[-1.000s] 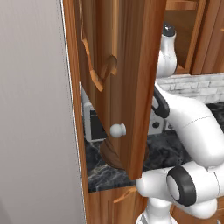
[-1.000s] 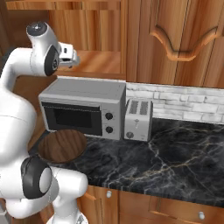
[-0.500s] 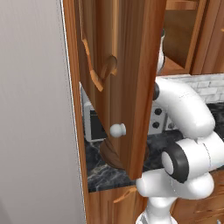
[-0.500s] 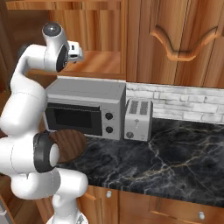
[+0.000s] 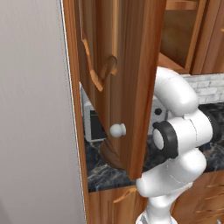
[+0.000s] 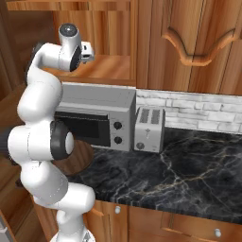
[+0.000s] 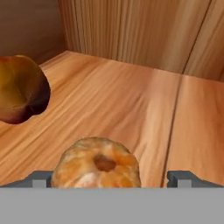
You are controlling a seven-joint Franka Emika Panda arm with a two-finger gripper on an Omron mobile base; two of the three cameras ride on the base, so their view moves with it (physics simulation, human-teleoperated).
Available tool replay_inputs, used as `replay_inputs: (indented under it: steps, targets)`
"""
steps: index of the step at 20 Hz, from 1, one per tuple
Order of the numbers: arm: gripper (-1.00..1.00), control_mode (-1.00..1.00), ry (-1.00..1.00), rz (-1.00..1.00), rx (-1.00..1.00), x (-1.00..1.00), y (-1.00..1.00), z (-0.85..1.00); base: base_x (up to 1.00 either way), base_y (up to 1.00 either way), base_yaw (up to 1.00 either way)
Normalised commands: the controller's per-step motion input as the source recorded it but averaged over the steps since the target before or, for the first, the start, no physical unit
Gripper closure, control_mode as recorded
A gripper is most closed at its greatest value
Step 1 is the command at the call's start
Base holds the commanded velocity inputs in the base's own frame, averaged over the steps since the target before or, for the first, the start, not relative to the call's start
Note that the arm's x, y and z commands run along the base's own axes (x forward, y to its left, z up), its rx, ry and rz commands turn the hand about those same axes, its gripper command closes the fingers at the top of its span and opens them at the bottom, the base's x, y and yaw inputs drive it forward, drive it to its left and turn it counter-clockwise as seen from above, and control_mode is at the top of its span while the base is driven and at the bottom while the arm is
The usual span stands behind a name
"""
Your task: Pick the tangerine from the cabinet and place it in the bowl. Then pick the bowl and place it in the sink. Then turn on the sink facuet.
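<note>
With your hand [image 7: 109, 181] reaching into the tall reddish-brown wood wall cabinet [image 6: 106, 66], you have the small round orange tangerine [image 7: 96, 168] sitting right between the two finger tips on the cabinet's wooden shelf. The fingers [image 7: 41, 179] stand spread wide, one on each side of the fruit, with a clear gap to the tip on the far side, so your hand is released and grips nothing. Whether the nearer tip touches the peel you cannot tell from the hand view.

Ahead of your hand and off to one side lies a second, darker rounded fruit of orange-brown colour [image 7: 19, 89], apart from the tangerine on the same shelf. Beyond both, the shelf runs back to the cabinet's wooden rear wall.

From the right base view, your hand [image 6: 86, 49] sits at the open shelf, above a grey boxy microwave [image 6: 97, 116] and a small grey toaster [image 6: 149, 129] that stand on the black marbled bench [image 6: 179, 170]. From the left base view, the open panelled cabinet door [image 5: 127, 78] with its small white round knob [image 5: 117, 130] hangs in front of your arm, and the wide dark brown wooden bowl [image 5: 111, 155] rests on the bench below, partly hidden by the door.
</note>
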Motion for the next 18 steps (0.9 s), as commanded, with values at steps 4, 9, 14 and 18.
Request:
replay_inputs:
  steps: [4,9,14,18]
  targets:
    - [-1.0,-1.0,0.0,0.06,0.0,0.58,0.12,-0.03,0.0,0.0,0.0]
    - [1.0,-1.0,0.0,0.07,0.0,0.29,0.09,-0.01,0.0,0.0,0.0]
    - [1.0,-1.0,0.0,0.02,0.0,-0.02,0.05,0.0,0.0,0.0,0.0]
    - [1.0,-1.0,-0.04,0.0,0.0,-0.27,0.0,-0.05,0.0,0.0,0.0]
